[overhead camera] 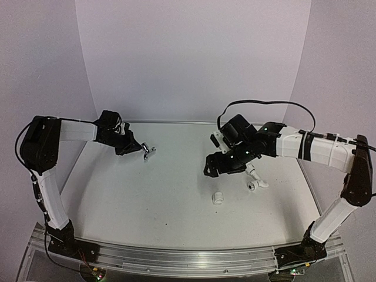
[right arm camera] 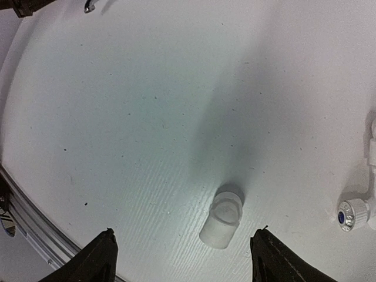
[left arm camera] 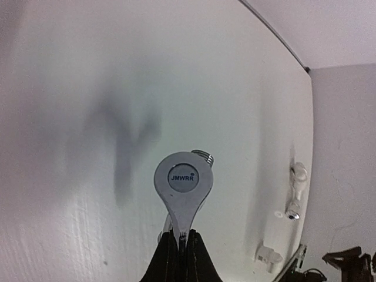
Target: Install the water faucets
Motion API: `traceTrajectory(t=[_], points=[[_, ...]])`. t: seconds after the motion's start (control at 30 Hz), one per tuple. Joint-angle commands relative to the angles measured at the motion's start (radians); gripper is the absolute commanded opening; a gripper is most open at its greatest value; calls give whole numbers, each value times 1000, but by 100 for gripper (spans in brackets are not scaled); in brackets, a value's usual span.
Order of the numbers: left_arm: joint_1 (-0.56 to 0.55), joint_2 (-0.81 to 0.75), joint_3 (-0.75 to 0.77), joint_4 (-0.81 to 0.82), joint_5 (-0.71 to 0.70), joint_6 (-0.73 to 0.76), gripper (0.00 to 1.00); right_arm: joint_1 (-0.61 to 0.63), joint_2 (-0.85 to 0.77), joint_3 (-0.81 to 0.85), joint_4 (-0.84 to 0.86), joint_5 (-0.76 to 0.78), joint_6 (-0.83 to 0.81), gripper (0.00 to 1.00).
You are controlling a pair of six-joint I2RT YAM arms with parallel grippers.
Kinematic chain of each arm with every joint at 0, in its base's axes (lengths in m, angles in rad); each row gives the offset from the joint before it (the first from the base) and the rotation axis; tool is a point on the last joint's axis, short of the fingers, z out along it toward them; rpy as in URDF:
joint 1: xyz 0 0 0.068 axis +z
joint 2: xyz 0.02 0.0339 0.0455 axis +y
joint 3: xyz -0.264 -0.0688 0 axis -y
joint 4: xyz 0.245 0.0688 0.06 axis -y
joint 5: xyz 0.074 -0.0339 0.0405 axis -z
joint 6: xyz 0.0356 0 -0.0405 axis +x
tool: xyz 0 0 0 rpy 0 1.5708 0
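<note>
I can read "JMWRR" in dark letters on the round grey disc set in the head of the silver metal piece (left arm camera: 183, 179), low in the middle of the left wrist view. My left gripper (left arm camera: 180, 236) is clamped on its narrow tail at the bottom edge. A threaded stub shows behind the head, and its shadow falls on the table (left arm camera: 70, 223) up and to the left.

In the overhead view that piece sits left of centre, well apart from the white parts at lower right of centre.

My right gripper (right arm camera: 183, 235) has its jaws spread wide, one finger in each lower corner of the right wrist view. The short white fitting (right arm camera: 222, 226), a stubby translucent cylinder, stands on its end between and just beyond them, untouched. At the right edge lies the longer white fitting (right arm camera: 359, 214), with a ribbed knob that has a blue dot.
</note>
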Motion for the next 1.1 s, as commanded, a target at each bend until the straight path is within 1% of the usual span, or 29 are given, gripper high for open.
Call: traceTrajectory(t=[0.0, 0.07, 0.13, 0.2, 0.27, 0.37, 0.43, 0.57, 0.63, 0.8, 0.87, 0.97, 1.0, 1.07], points=[[-138, -197, -44, 52, 114, -47, 0, 6, 3, -4, 166, -108, -22, 81], [-182, -222, -64, 50, 101, -173, 0, 7, 31, 18, 198, -140, -28, 81], [-235, -244, -88, 39, 47, -305, 0, 13, 73, 47, 216, -129, -21, 78], [-286, -272, -125, 33, -32, -446, 0, 55, 113, 63, 237, -21, -41, 76], [-329, -289, -139, 34, -94, -535, 0, 118, 153, 84, 250, 111, -91, 75], [-359, -276, -111, 33, -74, -588, 0, 225, 218, 117, 272, 370, -195, 76], [-365, -265, -92, 33, -44, -617, 0, 278, 262, 148, 276, 509, -249, 76], [-381, -252, -87, 33, -25, -646, 0, 326, 318, 186, 296, 669, -308, 76], [-381, -241, -86, 33, -8, -653, 0, 333, 332, 202, 299, 734, -305, 76], [-393, -231, -74, 35, 18, -643, 0, 333, 351, 202, 351, 741, -339, 75], [-398, -229, -63, 35, 26, -613, 0, 333, 359, 213, 352, 713, -349, 75], [-398, -229, -51, 35, 39, -510, 0, 331, 317, 188, 368, 567, -362, 77], [-398, -235, -54, 35, 42, -477, 0, 330, 297, 171, 375, 516, -364, 79], [-398, -248, -57, 35, 46, -394, 0, 307, 247, 146, 378, 363, -348, 82]])
